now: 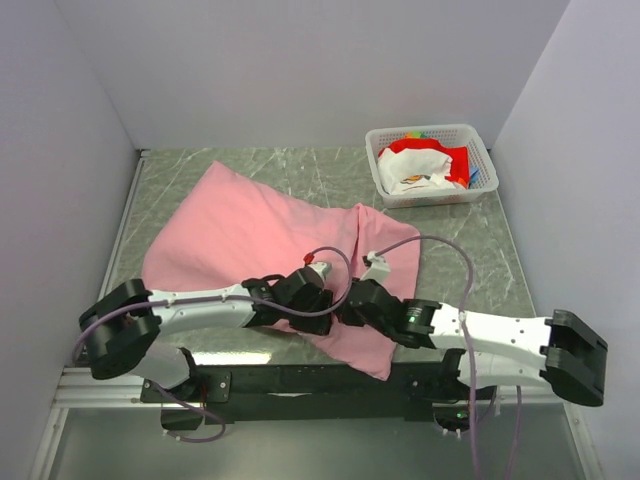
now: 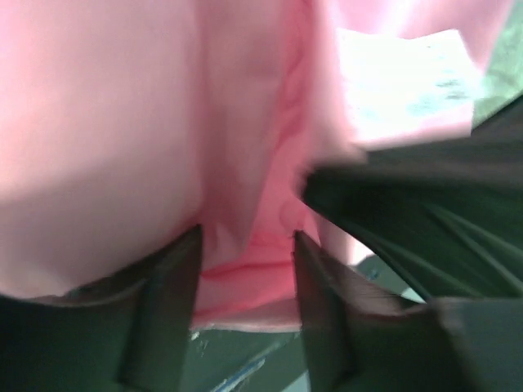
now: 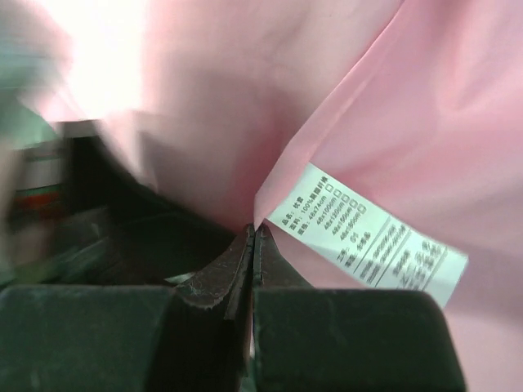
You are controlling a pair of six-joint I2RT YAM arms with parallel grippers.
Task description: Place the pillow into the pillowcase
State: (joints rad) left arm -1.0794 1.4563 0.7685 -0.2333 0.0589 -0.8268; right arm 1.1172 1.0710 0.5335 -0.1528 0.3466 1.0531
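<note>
The pink pillowcase [image 1: 250,235] lies spread and wrinkled across the table. No cream pillow with a bear face shows in any view. My left gripper [image 1: 322,303] is at the pillowcase's near edge. In the left wrist view it [image 2: 245,253] is open, its jaws straddling a fold of pink fabric [image 2: 245,269]. My right gripper [image 1: 347,310] meets it from the right. In the right wrist view it [image 3: 253,234] is shut, pinching the pink fabric [image 3: 212,122] right beside the white sewn label [image 3: 368,233]. The label also shows in the left wrist view [image 2: 404,82].
A white plastic basket [image 1: 478,190] with white and red cloth items stands at the back right. The grey marbled table [image 1: 470,260] is walled by white panels at the left, back and right. The two arms cross the near edge.
</note>
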